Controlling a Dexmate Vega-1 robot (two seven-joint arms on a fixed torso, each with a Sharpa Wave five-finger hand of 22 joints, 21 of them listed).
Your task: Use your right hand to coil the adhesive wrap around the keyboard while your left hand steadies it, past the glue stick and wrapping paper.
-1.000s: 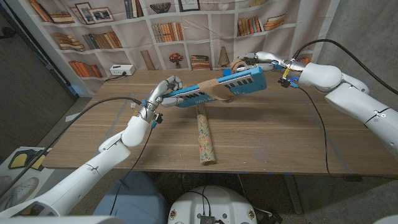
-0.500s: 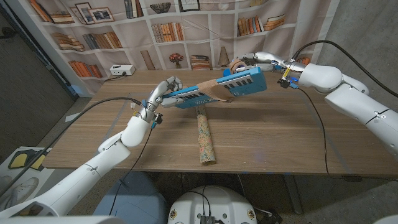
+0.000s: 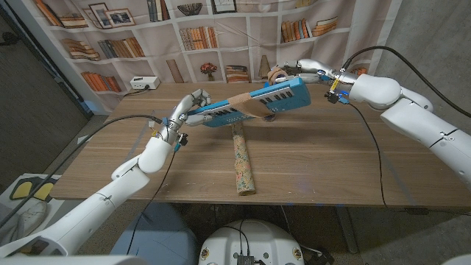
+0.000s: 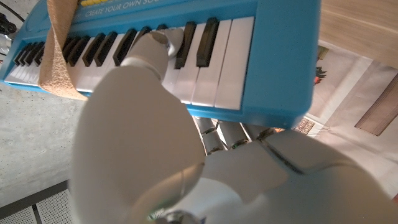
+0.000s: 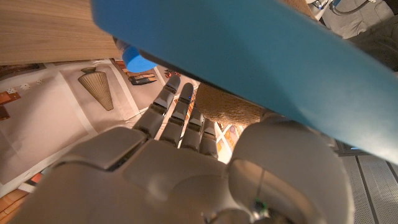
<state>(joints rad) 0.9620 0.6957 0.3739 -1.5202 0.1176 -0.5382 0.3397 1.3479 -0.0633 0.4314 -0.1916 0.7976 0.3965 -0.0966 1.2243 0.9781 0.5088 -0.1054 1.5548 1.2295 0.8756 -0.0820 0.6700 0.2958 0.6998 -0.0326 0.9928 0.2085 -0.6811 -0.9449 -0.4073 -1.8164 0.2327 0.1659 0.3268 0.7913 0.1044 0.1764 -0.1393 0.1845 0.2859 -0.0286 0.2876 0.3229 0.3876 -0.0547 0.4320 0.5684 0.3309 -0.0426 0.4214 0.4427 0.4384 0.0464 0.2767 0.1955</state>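
A blue toy keyboard [image 3: 283, 94] hangs slanted above the table's far middle. My left hand [image 3: 188, 109] grips its left end, thumb on the white keys [image 4: 205, 62]. A tan band of adhesive wrap [image 3: 250, 107] circles the keyboard's middle, and the band [image 4: 59, 43] also crosses the keys in the left wrist view. At the keyboard's raised right end, my right hand [image 3: 307, 68] holds the tan roll of wrap [image 3: 278, 74]. In the right wrist view the roll [image 5: 227, 106] sits between that hand's fingers [image 5: 180, 118] and thumb, under the keyboard's blue underside [image 5: 249, 43].
A patterned roll of wrapping paper [image 3: 243, 163] lies lengthwise on the wooden table [image 3: 331, 162] below the keyboard. A white box [image 3: 144, 83] stands at the back left. Black cables trail from both wrists. A bookshelf backdrop hangs behind the table.
The keyboard's right end has risen a little. My right hand with the roll has moved up and slightly left, and my left hand has shifted slightly left.
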